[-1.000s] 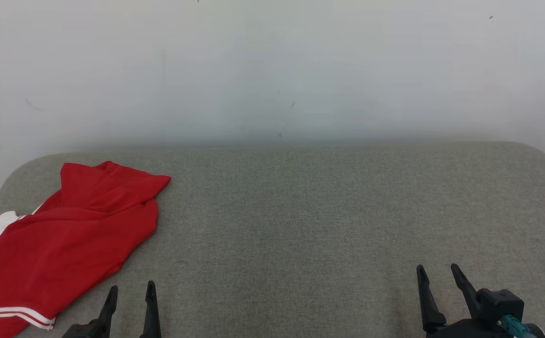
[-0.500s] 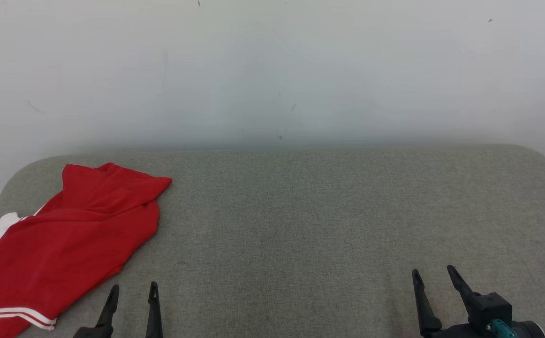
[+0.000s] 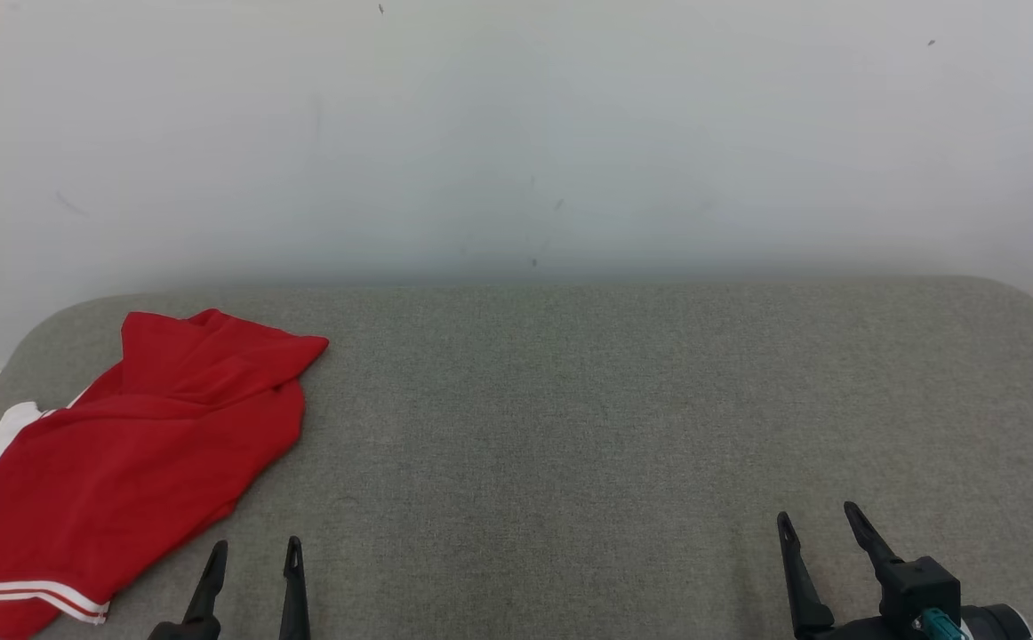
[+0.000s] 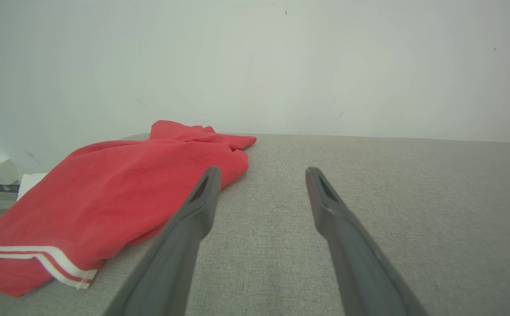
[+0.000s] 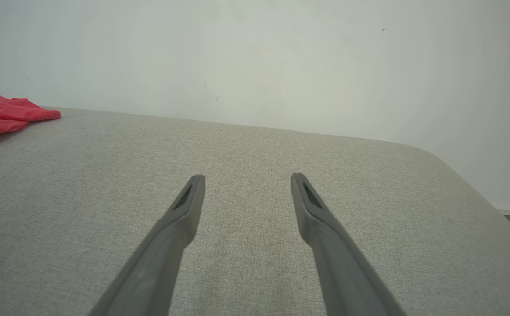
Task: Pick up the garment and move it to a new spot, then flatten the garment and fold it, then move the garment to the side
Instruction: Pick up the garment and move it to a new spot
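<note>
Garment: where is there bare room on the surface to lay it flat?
The grey surface is bare from the garment to its rounded right end, between the wall and the left gripper and right gripper. Crowded only at the left end.

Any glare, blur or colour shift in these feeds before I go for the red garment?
Head view: even, soft light, no glare, garment crisp. Left wrist view: the near left fingers look soft, the red reads paler. Right wrist view: right fingers soft too, light flat, no hard shadows.
</note>
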Motion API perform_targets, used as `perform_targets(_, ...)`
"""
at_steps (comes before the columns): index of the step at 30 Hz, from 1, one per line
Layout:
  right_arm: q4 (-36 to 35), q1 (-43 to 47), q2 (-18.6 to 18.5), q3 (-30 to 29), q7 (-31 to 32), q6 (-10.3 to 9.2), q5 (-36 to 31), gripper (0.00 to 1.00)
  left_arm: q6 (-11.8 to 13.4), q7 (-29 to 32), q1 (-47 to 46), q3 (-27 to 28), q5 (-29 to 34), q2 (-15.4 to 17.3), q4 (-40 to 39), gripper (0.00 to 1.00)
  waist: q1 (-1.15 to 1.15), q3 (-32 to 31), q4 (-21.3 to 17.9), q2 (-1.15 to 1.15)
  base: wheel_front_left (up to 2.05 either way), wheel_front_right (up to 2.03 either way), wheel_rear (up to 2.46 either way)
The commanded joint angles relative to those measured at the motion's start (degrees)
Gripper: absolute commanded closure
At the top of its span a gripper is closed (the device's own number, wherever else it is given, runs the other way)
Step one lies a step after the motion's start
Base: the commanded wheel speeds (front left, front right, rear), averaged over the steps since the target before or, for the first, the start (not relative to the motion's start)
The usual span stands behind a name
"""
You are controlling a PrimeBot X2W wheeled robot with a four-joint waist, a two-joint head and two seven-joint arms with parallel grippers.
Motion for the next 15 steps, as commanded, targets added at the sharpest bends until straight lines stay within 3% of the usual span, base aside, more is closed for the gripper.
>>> perform_targets(1,0.16,0.16,-0.17,0.11,-0.22,0.19,0.27,0.00,-0.38,-0.11,0.67,0.22,0.20,-0.13,0.22,0.00,0.00,0.04,0.00,0.00,0.00,0.00,0.00)
perform_targets(10,0.11,0.44,-0.17,0.12,-0.47,0.19,0.45,0.00,-0.71,-0.10,0.85,0.70,0.58,-0.45,0.29,0.00,0.00,-0.10,0.33,0.00,0.00,0.00,0.00)
perform_targets(15,-0.40,1.06,-0.13,-0.14,-0.70,0.19,0.47,0.00,-0.57,-0.10,0.81,0.81,1.03,-0.58,0.44,0.00,0.00,-0.27,2.88,0.00,0.00,0.00,0.00)
